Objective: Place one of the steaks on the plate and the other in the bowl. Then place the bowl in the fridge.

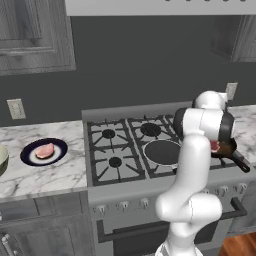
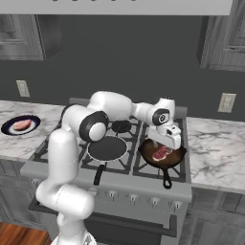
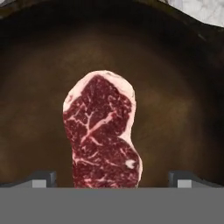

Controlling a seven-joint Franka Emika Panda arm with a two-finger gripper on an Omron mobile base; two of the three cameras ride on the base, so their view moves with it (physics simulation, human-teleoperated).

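Claw hangs directly over the frying pan at centre right of the right base view; its two tips sit wide apart at the lower corners of the hand view, gripping nothing; the marbled red steak lies flat on the pan floor between them. The pale pink steak rests on the navy-rimmed plate on the marble bench at left of the left base view; the bowl's rim shows at that frame's far left edge, just beside the plate. The pan stands on the stove.
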